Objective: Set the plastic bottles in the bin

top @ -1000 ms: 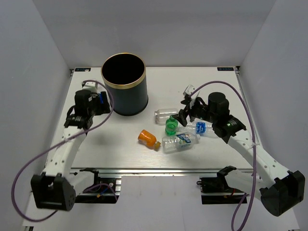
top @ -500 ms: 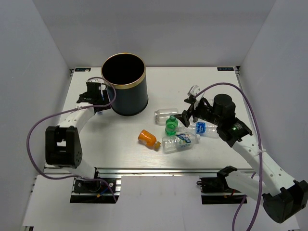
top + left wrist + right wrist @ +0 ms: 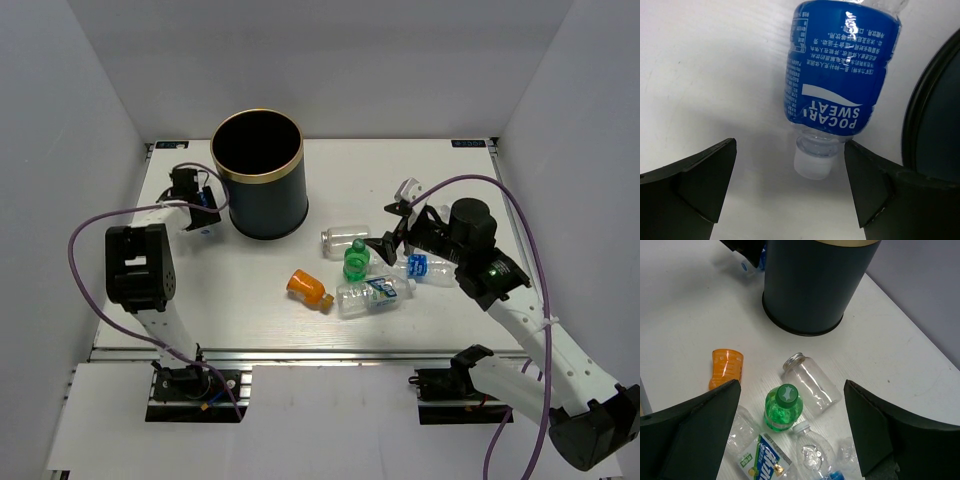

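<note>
Table (image 3: pixel 250 310): white, everything is set on it.

Bin (image 3: pixel 264 208): dark, gold-rimmed, stood upright toward the far left of centre. No bottle can be made out inside from the top view.

Left gripper (image 3: pixel 788 156): carried low beside the bin's left flank, fingers spread wide and gripping nothing. A blue-label bottle (image 3: pixel 840 75) is seen lying just ahead, its white cap between the fingertips but touched by neither; the bin wall is seen just beside it at the right edge of the wrist view.

Right gripper (image 3: pixel 792 387): held above the bottle cluster, jaws wide apart, nothing held.

Cluster right of the bin, all on the table:
- clear label-wrapped bottle (image 3: pixel 375 292), lying nearest the front edge
- clear blue-label bottle (image 3: pixel 425 267), lying
- clear silver-capped bottle (image 3: pixel 812 382), lying nearest the bin
- green bottle (image 3: pixel 782 407), upright, cap up
- orange bottle (image 3: pixel 726 367), lying slightly apart on the left
</note>
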Tool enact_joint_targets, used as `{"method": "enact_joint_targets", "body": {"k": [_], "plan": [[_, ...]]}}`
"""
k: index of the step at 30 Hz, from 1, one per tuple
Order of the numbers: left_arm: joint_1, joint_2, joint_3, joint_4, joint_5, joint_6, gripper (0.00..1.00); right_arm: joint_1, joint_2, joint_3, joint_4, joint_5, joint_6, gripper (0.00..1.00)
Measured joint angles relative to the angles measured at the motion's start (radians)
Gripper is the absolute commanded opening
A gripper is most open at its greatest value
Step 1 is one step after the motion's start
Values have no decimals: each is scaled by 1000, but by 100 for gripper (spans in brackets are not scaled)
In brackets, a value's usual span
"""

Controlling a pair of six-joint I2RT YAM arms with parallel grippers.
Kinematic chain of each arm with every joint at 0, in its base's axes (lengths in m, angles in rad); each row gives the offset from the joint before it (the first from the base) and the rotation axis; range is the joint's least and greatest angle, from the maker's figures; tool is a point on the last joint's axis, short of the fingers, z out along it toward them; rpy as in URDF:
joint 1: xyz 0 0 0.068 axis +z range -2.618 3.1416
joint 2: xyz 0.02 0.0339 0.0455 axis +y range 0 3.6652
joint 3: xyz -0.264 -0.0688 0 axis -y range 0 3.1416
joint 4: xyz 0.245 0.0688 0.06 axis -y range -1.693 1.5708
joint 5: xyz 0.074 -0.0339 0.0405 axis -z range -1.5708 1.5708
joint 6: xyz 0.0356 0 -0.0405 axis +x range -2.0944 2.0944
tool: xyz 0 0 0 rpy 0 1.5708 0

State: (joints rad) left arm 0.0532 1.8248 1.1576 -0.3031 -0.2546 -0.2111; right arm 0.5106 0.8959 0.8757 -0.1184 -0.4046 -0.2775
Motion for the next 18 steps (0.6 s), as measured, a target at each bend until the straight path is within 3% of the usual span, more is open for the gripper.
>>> {"method": "enact_joint_targets", "body": {"k": [18], "plan": [[82, 158, 123, 92, 259, -15, 98, 0, 1, 0, 0, -15, -3, 90]]}}
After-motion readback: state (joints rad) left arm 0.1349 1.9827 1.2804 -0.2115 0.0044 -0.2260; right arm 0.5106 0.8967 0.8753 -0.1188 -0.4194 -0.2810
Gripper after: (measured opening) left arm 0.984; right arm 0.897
